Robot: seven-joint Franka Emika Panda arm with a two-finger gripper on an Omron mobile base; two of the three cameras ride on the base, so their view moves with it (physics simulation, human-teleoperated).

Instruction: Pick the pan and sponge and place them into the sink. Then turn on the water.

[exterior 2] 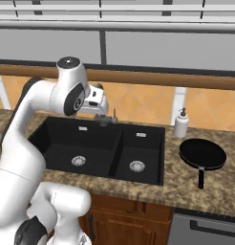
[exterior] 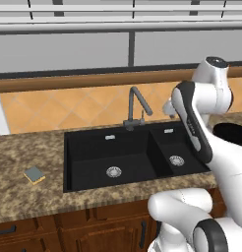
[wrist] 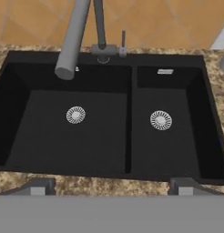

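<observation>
My gripper [wrist: 112, 185] hangs wide and empty above the bare sink [wrist: 132, 113]; next, I judge, reach right for the pan [exterior 2: 202, 154], its handle probably nearest me.

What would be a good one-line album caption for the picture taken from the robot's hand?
Open claw looking down on the empty black sink, faucet over the large basin, no water running.

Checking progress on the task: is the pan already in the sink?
No, the pan sits on the counter right of the sink.
</observation>
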